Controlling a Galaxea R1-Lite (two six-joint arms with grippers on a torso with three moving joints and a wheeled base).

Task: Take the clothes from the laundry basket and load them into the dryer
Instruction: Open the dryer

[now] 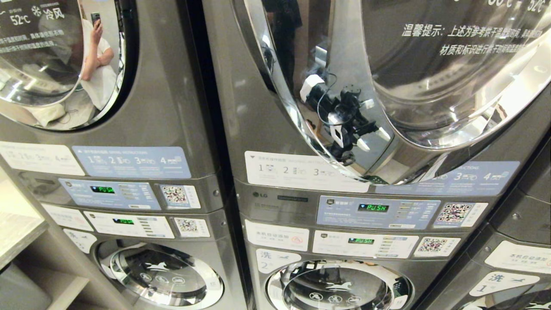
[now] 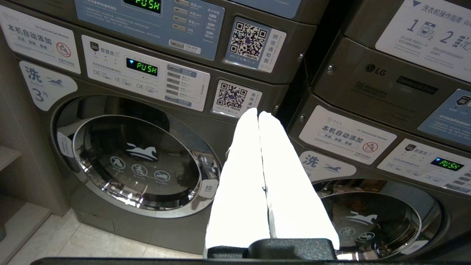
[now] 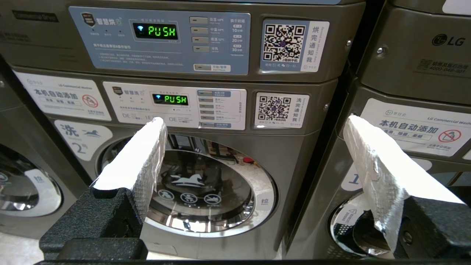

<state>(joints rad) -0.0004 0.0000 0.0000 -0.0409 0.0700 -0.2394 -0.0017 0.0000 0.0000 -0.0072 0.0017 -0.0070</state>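
task not yet begun: left gripper pressed together, right gripper spread, both empty; dryer door at upper right needs opening first

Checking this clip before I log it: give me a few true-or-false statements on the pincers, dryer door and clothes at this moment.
1. The right pincer is open and empty. True.
2. The left pincer is spread wide. False: its fingers are pressed together.
3. The dryer door in front of the head camera is open. False: it looks closed.
4. Clothes hang from a pincer. False: neither holds anything, and no clothes or basket are in view.
5. The control displays read PUSH. True.
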